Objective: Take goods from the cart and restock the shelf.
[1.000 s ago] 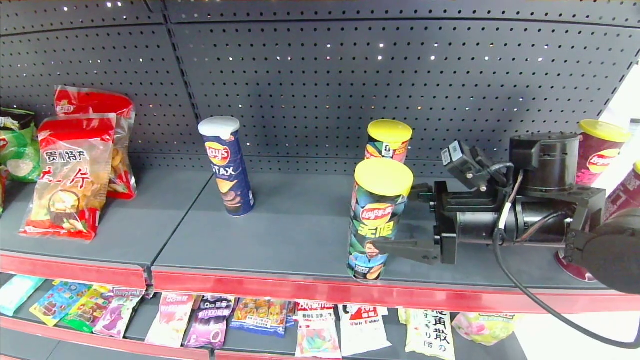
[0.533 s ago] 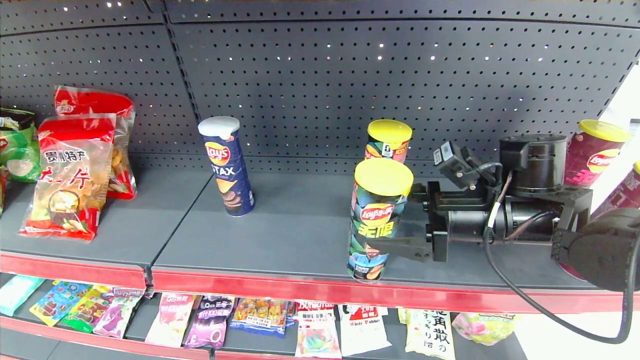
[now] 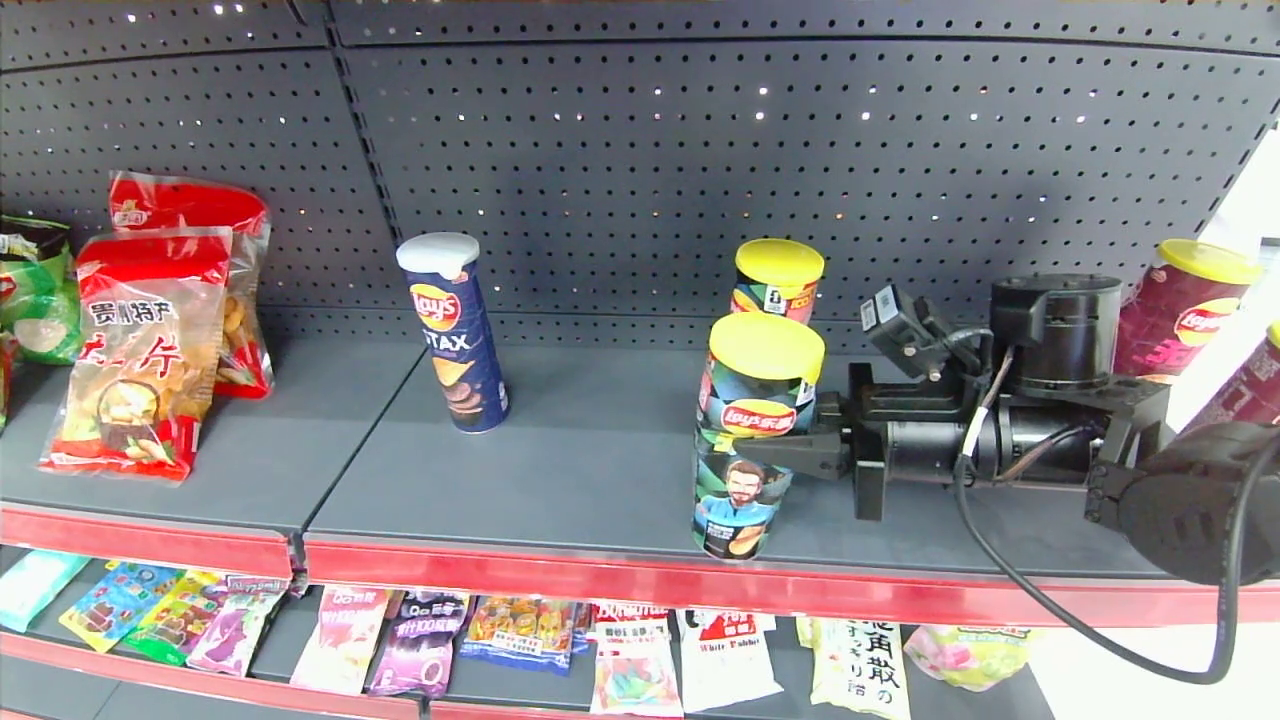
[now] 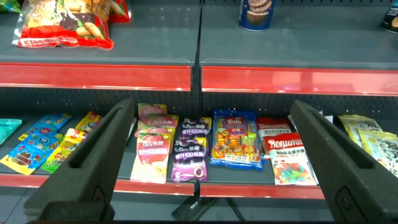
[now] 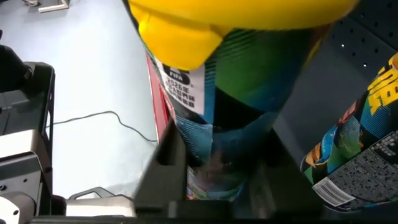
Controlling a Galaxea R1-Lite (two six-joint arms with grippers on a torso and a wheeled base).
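right gripper [image 3: 806, 432] is clamping yellow-lidded chip can [image 3: 745, 500] from its 3 o'clock | left gripper [image 4: 211, 124] is gaping wide

Between the matt black fingers [image 3: 795, 453] of the right gripper [image 3: 805, 432], the can [image 3: 740, 500] is glossy print, its yellow lid [image 3: 767, 350] smooth plastic; the shelf [image 3: 580, 460] below is matt grey metal.

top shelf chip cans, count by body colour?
blue can: 1
green-patterned cans: 2, front can held in the right gripper, rear can behind it
maroon cans: 2, inner maroon can, edge maroon can
total: 5
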